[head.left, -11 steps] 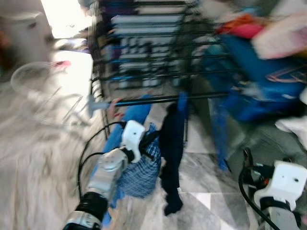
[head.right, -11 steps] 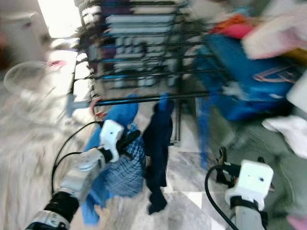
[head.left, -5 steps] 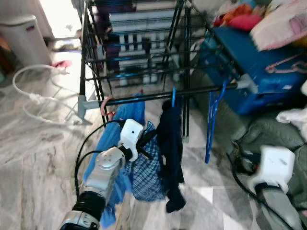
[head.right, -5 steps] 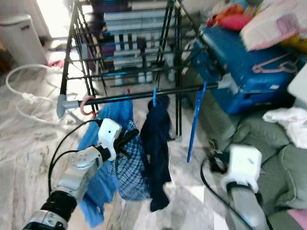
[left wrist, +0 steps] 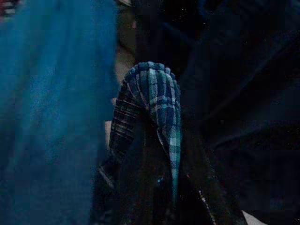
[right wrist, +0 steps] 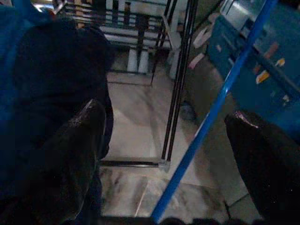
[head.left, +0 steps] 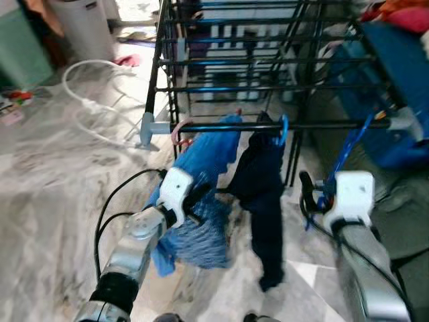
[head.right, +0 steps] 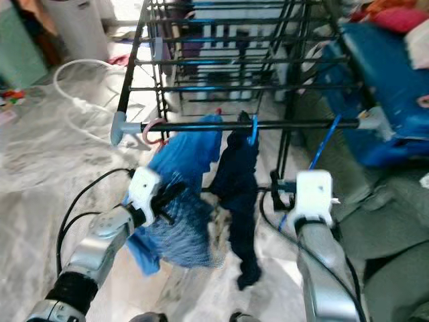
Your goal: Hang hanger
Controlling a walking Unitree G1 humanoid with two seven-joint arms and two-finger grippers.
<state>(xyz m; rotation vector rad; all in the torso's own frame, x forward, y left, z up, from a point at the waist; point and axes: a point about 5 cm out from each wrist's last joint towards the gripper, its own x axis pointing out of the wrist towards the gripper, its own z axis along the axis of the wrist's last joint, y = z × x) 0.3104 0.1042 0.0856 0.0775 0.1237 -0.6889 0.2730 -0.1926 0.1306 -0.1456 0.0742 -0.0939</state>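
On a grey marble floor (head.left: 47, 181), a black drying rack (head.left: 268, 80) carries a blue hanger (right wrist: 220, 98) between the wide-open right gripper (right wrist: 164, 154) fingers, while the left gripper (left wrist: 164, 187) is clamped on a checked cloth (left wrist: 154, 98).

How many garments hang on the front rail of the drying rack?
2: a blue garment at the rail's left end and a dark garment beside it. Others may be hidden.
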